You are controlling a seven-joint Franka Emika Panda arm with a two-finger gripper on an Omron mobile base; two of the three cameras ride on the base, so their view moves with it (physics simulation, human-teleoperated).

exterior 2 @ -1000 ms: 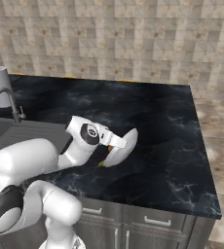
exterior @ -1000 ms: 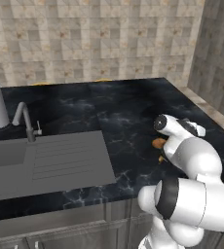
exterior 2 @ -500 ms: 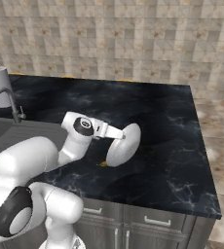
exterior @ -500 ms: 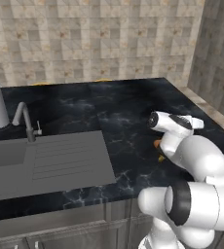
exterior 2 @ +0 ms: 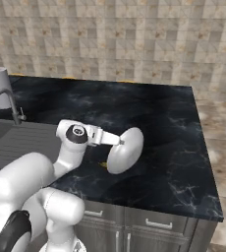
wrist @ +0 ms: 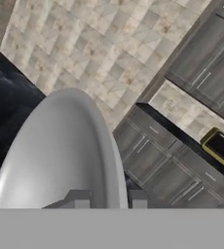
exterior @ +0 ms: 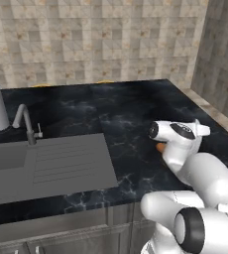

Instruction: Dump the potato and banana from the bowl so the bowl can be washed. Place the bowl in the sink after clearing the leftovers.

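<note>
Two fingertips (wrist: 137,198) pinch the rim of the bowl (exterior 2: 125,150) – we see the gripper (wrist: 109,199) holding it tipped on edge above the counter (exterior 2: 164,128), the banana (exterior 2: 104,165) lying just beneath; the sink (exterior: 46,163) sits well apart.

The sink (exterior: 17,166) lies at the counter's (exterior 2: 149,113) nine o'clock end. The tipped bowl (exterior 2: 125,150) hangs over the counter at three o'clock of it, the banana (exterior 2: 103,165) beneath.
</note>
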